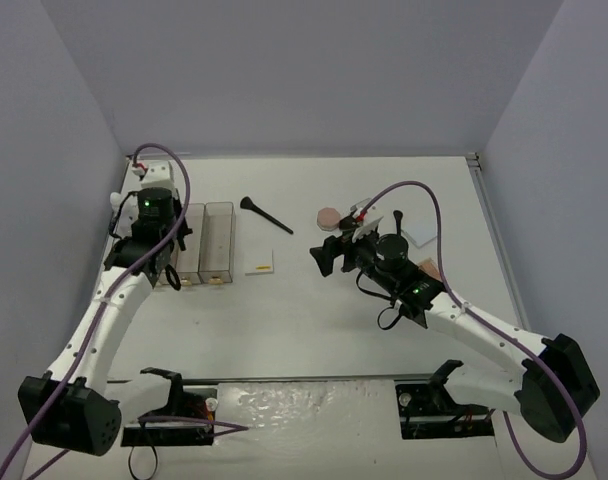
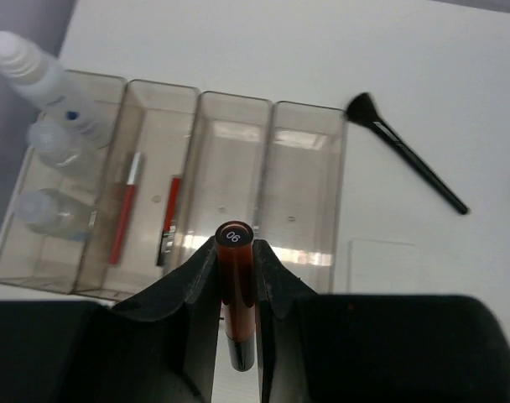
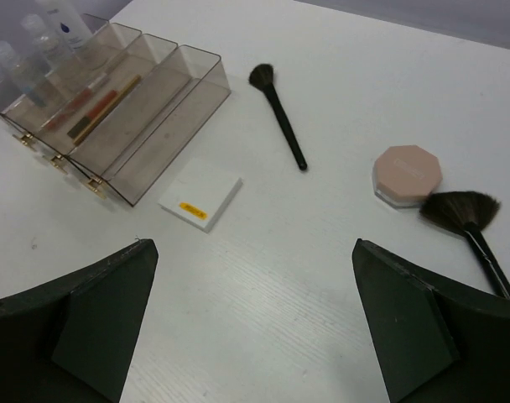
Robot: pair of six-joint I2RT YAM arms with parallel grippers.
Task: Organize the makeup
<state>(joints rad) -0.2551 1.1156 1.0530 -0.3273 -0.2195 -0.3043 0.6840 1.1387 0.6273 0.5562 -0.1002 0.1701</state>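
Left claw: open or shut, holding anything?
Left claw is shut on a dark red tube: left wrist view shows both fingers pressed to its sides, its round end marked 06 poking out.

1. You have four bins (image 2: 270,168) side by side at the left edge.
2. Bottles (image 2: 39,77) sit in the leftmost bin, pencils (image 2: 124,210) lie in the next.
3. Right of the bins lies a pad (image 3: 201,195); behind it a brush (image 3: 278,109).
4. Further right: a compact (image 3: 408,172), a second brush (image 3: 466,220) just beside it.
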